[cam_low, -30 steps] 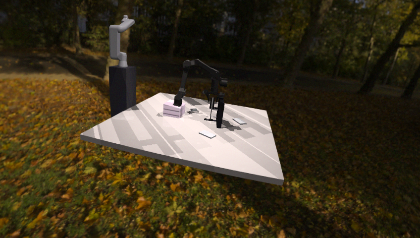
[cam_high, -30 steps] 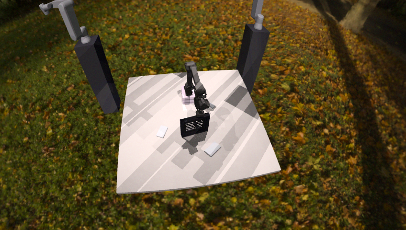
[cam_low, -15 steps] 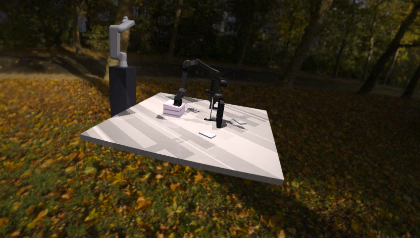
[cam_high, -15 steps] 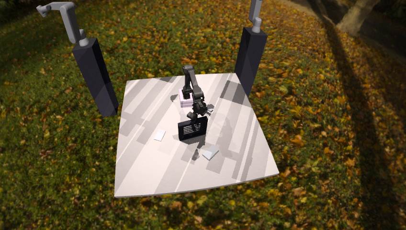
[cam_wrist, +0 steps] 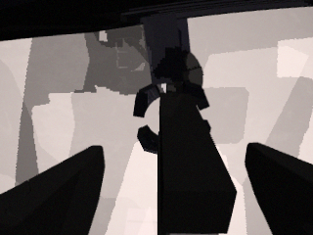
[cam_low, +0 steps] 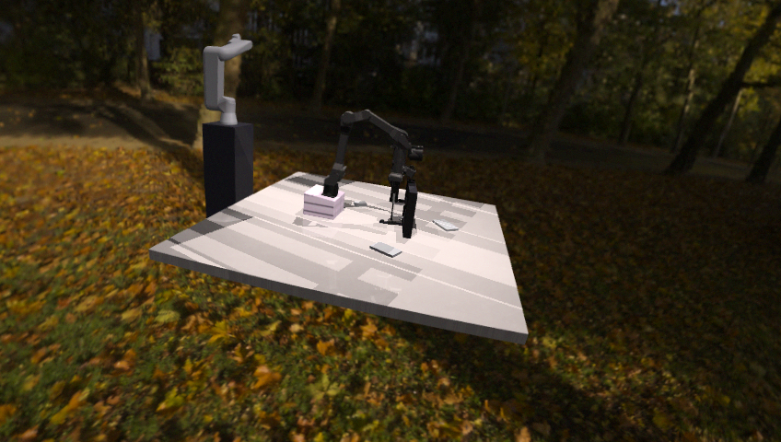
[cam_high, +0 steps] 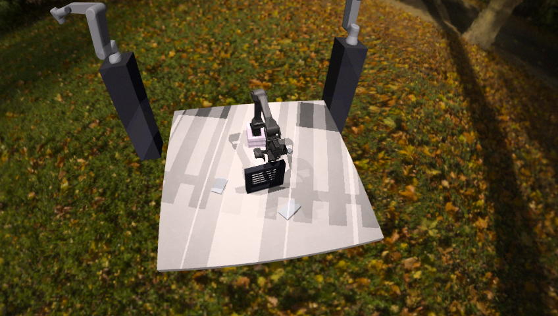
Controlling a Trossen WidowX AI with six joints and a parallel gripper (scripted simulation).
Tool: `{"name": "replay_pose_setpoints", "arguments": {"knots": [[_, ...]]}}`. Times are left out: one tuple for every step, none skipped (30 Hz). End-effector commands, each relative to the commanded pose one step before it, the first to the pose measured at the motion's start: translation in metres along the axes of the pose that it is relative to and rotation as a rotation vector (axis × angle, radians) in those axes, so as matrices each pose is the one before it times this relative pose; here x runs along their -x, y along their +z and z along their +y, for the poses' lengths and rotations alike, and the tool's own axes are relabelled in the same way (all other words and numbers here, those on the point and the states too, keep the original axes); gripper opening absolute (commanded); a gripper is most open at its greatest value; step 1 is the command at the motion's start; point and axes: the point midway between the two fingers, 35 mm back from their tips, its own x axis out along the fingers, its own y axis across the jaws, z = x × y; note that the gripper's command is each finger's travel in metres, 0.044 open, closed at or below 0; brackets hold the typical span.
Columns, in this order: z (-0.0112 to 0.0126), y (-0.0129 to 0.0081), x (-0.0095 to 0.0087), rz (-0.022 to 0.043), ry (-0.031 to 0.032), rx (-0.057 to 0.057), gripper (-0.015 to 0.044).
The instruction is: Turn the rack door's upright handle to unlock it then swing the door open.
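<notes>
From here, the arm [cam_high: 272, 127] [cam_low: 378, 122] reaches down over the table [cam_high: 235, 238] [cam_low: 460, 296], and its gripper [cam_low: 393, 191] [cam_wrist: 175, 155] is open, the fingers apart on either side of the dark upright handle [cam_wrist: 191, 166]. The handle runs between them in the wrist view; I can't tell whether either finger touches it. Right beside the gripper stands the slotted black door [cam_high: 264, 187] [cam_low: 410, 210], upright. One pale flat piece [cam_high: 289, 209] [cam_low: 445, 225] lies beyond the door from the gripper.

Robot arm [cam_high: 272, 127] [cam_low: 341, 147] showing matte dark grey-black; slim elongated links running between chunkier rounded joints; blocky black base section [cam_high: 256, 128] [cam_low: 330, 189] meeting pale pink block [cam_high: 256, 141] [cam_low: 323, 206]; beyond block, wrist section [cam_low: 399, 164] looking bulkier, angular; wrist view showing gripper fingers tapering, near-black.
</notes>
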Motion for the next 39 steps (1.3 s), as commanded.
{"name": "replay_pose_setpoints", "arguments": {"knots": [[-0.00073, -0.00026, -0.00063, 0.00034, -0.00495, -0.215, 0.0285], [0.0, 0.0, 0.0, 0.0, 0.0, -0.0495, 0.0285], [0.0, 0.0, 0.0, 0.0, 0.0, -0.0495, 0.0285], [0.0, 0.0, 0.0, 0.0, 0.0, -0.0495, 0.0285], [0.0, 0.0, 0.0, 0.0, 0.0, -0.0495, 0.0285], [0.0, 0.0, 0.0, 0.0, 0.0, -0.0495, 0.0285], [0.0, 0.0, 0.0, 0.0, 0.0, -0.0495, 0.0285], [0.0, 0.0, 0.0, 0.0, 0.0, -0.0495, 0.0285], [0.0, 0.0, 0.0, 0.0, 0.0, -0.0495, 0.0285], [0.0, 0.0, 0.0, 0.0, -0.00001, -0.0495, 0.0285], [0.0, 0.0, 0.0, 0.0, -0.00001, -0.0495, 0.0285], [0.0, 0.0, 0.0, 0.0, -0.00001, -0.0495, 0.0285], [0.0, 0.0, 0.0, 0.0, -0.00001, -0.0495, 0.0285], [0.0, 0.0, 0.0, 0.0, -0.00001, -0.0495, 0.0285], [0.0, 0.0, 0.0, 0.0, -0.00001, -0.0495, 0.0285], [0.0, 0.0, 0.0, 0.0, -0.00001, -0.0495, 0.0285], [0.0, 0.0, 0.0, 0.0, -0.00001, -0.0495, 0.0285], [0.0, 0.0, 0.0, 0.0, -0.00001, -0.0495, 0.0285], [0.0, 0.0, 0.0, 0.0, -0.00001, -0.0495, 0.0285], [0.0, 0.0, 0.0, 0.0, -0.00001, -0.0495, 0.0285], [0.0, 0.0, 0.0, 0.0, -0.00001, -0.0495, 0.0285], [0.0, 0.0, 0.0, 0.0, -0.00001, -0.0495, 0.0285], [0.0, 0.0, 0.0, 0.0, -0.00001, -0.0495, 0.0285], [0.0, 0.0, 0.0, 0.0, -0.00001, -0.0495, 0.0285], [0.0, 0.0, 0.0, 0.0, -0.00001, -0.0495, 0.0285], [0.0, 0.0, 0.0, 0.0, -0.00001, -0.0495, 0.0285], [0.0, 0.0, 0.0, 0.0, -0.00001, -0.0495, 0.0285], [0.0, 0.0, 0.0, 0.0, -0.00001, -0.0495, 0.0285], [0.0, 0.0, 0.0, 0.0, -0.00001, -0.0409, 0.0285], [0.0, 0.0, 0.0, 0.0, -0.00001, -0.0246, 0.0285], [0.0, 0.0, 0.0, 0.0, 0.0, -0.0082, 0.0285], [0.0, 0.0, 0.0, 0.0, 0.0, 0.0, 0.0285], [0.0, 0.0, 0.0, 0.0, 0.0, 0.0, 0.0285], [0.0, 0.0, 0.0, 0.0, 0.0, 0.0, 0.0285], [0.0, 0.0, 0.0, 0.0, 0.0, 0.0, 0.0285], [0.0, 0.0, 0.0, 0.0, 0.0, 0.0, 0.0285], [0.0, 0.0, 0.0, 0.0, 0.0, 0.0, 0.0285], [0.0, 0.0, 0.0, 0.0, 0.0, 0.0, 0.0259], [0.0, 0.0, 0.0, 0.0, 0.0, 0.0, 0.0232]]}}
